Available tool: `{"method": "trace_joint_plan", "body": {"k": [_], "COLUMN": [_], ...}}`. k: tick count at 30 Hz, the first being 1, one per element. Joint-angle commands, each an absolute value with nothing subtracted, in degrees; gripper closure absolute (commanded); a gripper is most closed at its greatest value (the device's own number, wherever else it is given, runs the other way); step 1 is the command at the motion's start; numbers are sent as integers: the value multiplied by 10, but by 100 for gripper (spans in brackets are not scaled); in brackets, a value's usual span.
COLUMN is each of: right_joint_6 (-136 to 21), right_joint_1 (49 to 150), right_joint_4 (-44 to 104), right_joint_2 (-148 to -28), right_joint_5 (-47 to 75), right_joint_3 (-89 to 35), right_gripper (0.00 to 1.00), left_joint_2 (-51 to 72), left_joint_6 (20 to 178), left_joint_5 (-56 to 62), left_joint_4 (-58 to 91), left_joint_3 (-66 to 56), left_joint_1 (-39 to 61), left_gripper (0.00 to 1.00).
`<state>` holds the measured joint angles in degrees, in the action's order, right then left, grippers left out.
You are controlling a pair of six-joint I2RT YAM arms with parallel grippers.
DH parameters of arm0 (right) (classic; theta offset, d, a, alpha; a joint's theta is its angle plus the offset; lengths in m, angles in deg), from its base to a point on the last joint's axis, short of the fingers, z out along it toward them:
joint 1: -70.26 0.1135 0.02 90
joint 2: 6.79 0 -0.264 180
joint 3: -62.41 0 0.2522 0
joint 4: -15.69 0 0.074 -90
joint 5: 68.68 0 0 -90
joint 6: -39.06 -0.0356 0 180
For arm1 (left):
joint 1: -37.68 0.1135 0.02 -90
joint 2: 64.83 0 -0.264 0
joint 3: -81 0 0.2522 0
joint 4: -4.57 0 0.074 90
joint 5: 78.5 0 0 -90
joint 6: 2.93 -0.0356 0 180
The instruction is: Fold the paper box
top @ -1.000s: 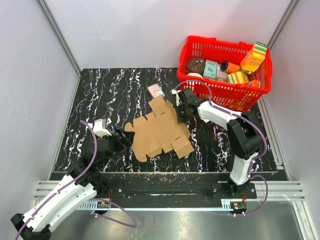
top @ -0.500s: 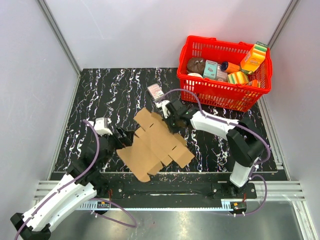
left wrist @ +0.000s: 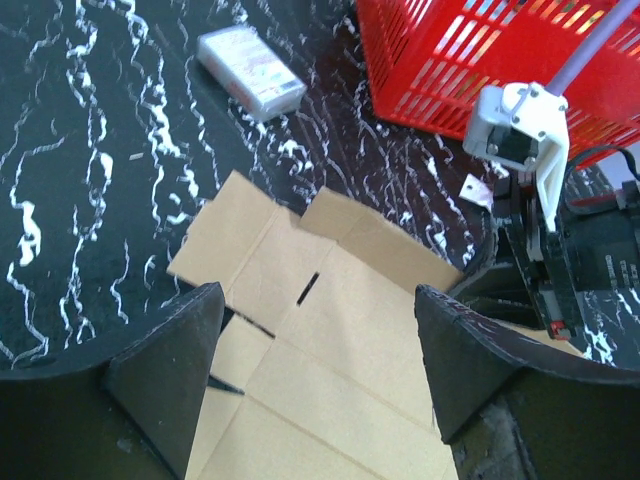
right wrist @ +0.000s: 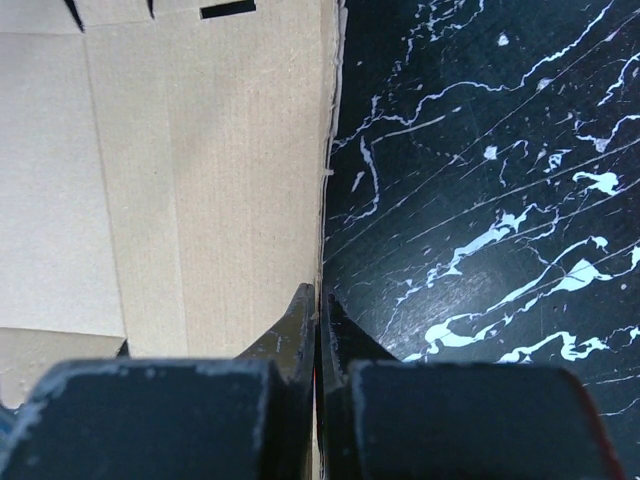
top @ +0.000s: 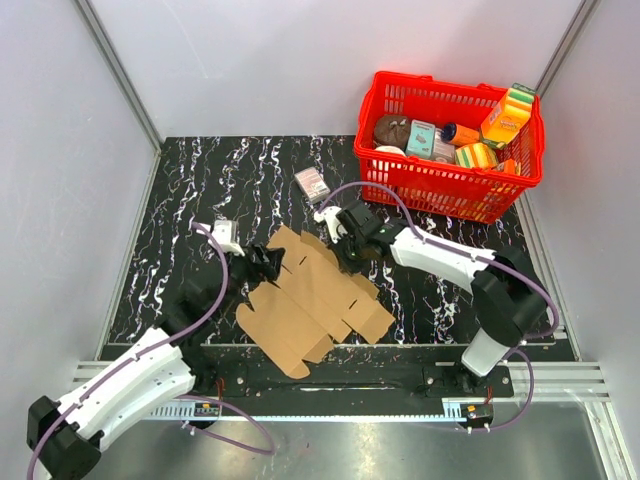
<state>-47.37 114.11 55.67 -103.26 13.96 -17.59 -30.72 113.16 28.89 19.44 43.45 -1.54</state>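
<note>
The paper box (top: 310,295) is a flat brown die-cut cardboard sheet lying on the black marbled table, slanting from the middle toward the near edge. My right gripper (top: 348,258) is at its far right edge and shut on that edge; in the right wrist view the sheet's edge (right wrist: 200,180) runs straight into the seam between the closed fingers (right wrist: 320,292). My left gripper (top: 268,265) hovers over the sheet's far left corner, open. In the left wrist view the slotted panel (left wrist: 350,340) shows between the wide-apart fingers (left wrist: 318,300), which do not touch it.
A red basket (top: 450,195) full of printed grocery packs stands at the back right, also seen in the left wrist view (left wrist: 440,60). A small white-and-pink carton (top: 312,184) lies just beyond the sheet. White walls enclose the table on three sides.
The right gripper has dragged the sheet left and toward the near edge, turning it. The left gripper has come forward over the sheet's left corner and its jaws have narrowed slightly.
</note>
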Motion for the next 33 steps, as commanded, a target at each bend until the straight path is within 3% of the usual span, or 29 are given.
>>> {"method": "trace_joint_plan", "body": {"k": [1, 6, 10, 12, 16, 20, 27, 33], "right_joint_6": [-472, -476, -477, -476, -475, -476, -478, -482], "right_joint_1": [1139, 1139, 1139, 1139, 1139, 1139, 1139, 1139], "right_joint_4": [572, 587, 593, 595, 597, 593, 589, 583], "right_joint_2": [-973, -923, -905, -905, -911, -912, -917, -907], "right_joint_5": [102, 66, 58, 56, 44, 40, 34, 21], "right_joint_3": [-166, -159, -155, -152, -150, -144, -140, -138], "right_gripper": [100, 100, 100, 100, 100, 100, 100, 100], "left_joint_2": [-291, -237, -143, -84, -15, -19, -65, -14], "left_joint_6": [1097, 1168, 1213, 1235, 1244, 1225, 1181, 1181], "left_joint_5": [220, 45, -81, -134, -194, -184, -108, -103], "left_joint_4": [49, -80, -165, -200, -239, -213, -126, -124], "left_joint_3": [450, 490, 476, 463, 426, 411, 401, 384], "left_joint_1": [15, 130, 232, 242, 242, 242, 236, 210], "left_gripper": [19, 23, 35, 41, 60, 68, 72, 93]}}
